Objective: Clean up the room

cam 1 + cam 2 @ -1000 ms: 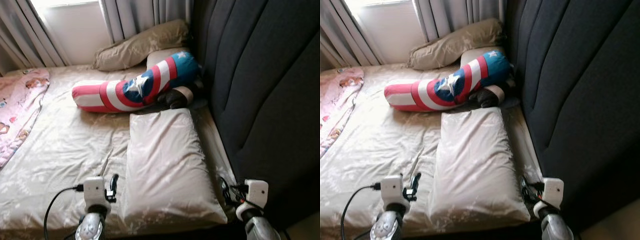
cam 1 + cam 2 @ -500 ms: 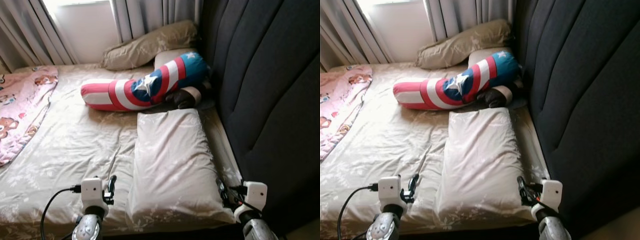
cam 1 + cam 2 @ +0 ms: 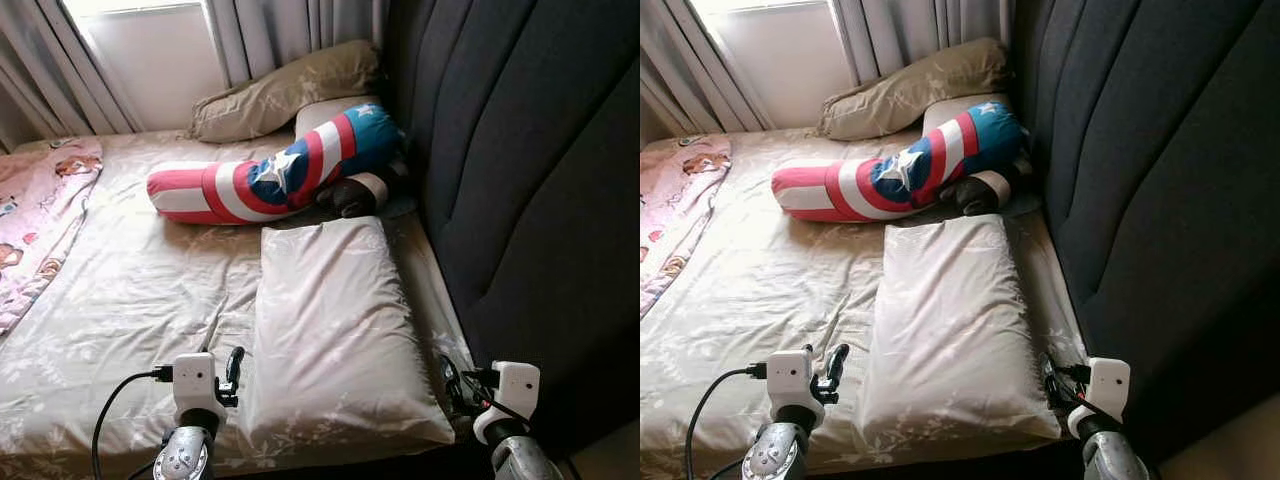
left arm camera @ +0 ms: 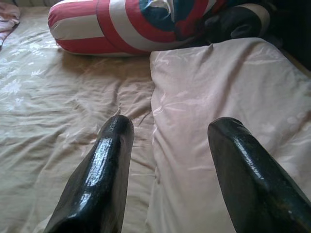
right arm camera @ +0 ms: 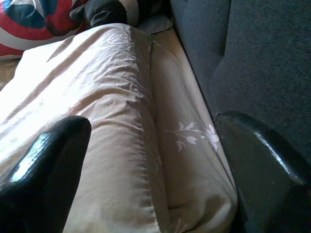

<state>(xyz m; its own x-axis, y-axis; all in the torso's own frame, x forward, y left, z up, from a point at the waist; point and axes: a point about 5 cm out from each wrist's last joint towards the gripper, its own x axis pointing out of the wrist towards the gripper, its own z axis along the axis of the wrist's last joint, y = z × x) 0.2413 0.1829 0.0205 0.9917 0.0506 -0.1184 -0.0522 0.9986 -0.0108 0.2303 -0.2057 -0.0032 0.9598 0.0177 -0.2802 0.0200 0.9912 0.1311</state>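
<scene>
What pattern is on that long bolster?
Red and white stripes, blue patch, white star on the bolster; clearest in left eye view.

Two silver, rounded forearms, each topped by a white boxy wrist camera housing. Glossy black fingers, long and blunt-tipped, on the left gripper (image 4: pixel 167 170) and the right gripper (image 5: pixel 150 179). A black cable (image 3: pixel 118 400) looping into the left housing; short black wires bunched beside the right one.

Both silver arms reach forward low at the near end of the pillow (image 3: pixel 335 330), the left tool (image 4: pixel 170 160) with its two black fingers spread wide apart just off the pillow's left edge, the right tool (image 5: pixel 150 160) likewise spread at its right edge, neither gripping anything.
</scene>
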